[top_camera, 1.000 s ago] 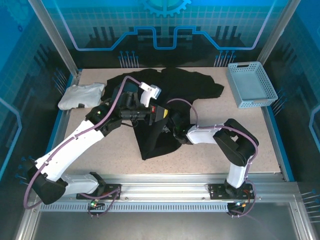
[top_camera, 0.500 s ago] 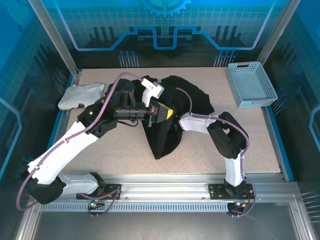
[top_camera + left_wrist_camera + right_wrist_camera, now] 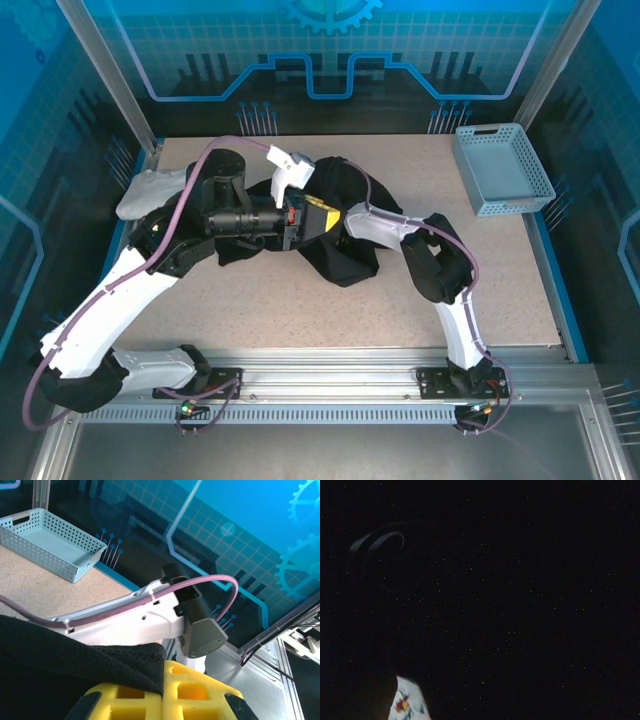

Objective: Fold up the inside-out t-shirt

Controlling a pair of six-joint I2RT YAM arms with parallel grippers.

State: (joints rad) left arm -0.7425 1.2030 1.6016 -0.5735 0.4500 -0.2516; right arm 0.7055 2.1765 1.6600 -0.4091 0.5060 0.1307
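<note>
T-shirt (image 3: 345, 255) is bunched in a heap mid-table (image 3: 560, 280), nearer the far edge. L gripper (image 3: 322, 217) is pressed shut, w/ a black cloth edge pinched btw. the yellow pads (image 3: 195, 695). Most of the heap lies below and right of that pincer. R arm (image 3: 385, 228) enters the heap from the right. R gripper is covered by cloth, jaw state can't be told. Floral print (image 3: 407, 705) is seen low-left in the R wrist view. White garment (image 3: 150, 190) at far-left edge, basket (image 3: 500, 168) at far-right corner.

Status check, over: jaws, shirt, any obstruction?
Left gripper: jaws shut on the shirt. Right arm buried in the cloth, jaws unreadable. Shirt bunched mid-table, unfolded. White garment and basket sit off to the sides.
</note>
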